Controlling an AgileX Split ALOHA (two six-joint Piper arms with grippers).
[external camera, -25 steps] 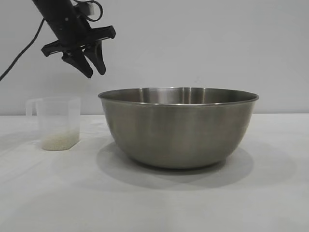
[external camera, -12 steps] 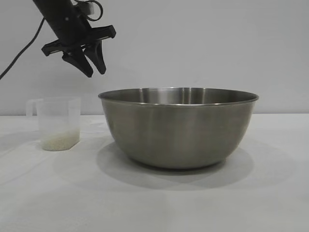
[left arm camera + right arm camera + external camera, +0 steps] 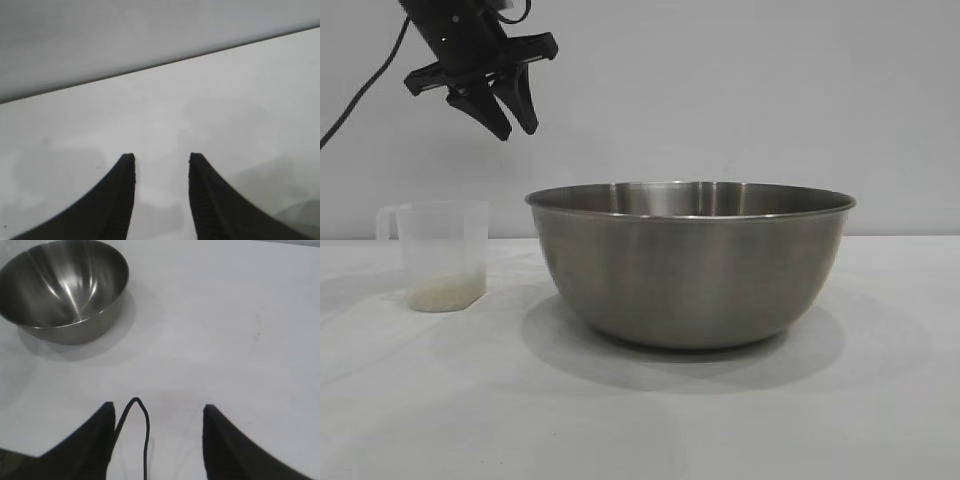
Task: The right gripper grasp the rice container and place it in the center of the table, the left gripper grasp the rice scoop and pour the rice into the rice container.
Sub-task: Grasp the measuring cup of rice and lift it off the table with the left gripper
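Note:
The rice container (image 3: 690, 270), a large steel bowl, stands on the white table (image 3: 640, 420) near the middle; it also shows in the right wrist view (image 3: 65, 290), empty. The rice scoop (image 3: 442, 250), a clear cup with a handle, stands upright to the bowl's left with a thin layer of rice (image 3: 445, 293) at its bottom. My left gripper (image 3: 517, 130) hangs open and empty high above the gap between scoop and bowl; its wrist view (image 3: 162, 156) shows mostly bare table. My right gripper (image 3: 159, 406) is open and empty over bare table, well away from the bowl, outside the exterior view.
A black cable loop (image 3: 145, 425) hangs between the right gripper's fingers. A plain wall stands behind the table, and its far edge (image 3: 160, 64) shows in the left wrist view.
My left gripper has risen a little and stays open. The bowl and the scoop have not moved.

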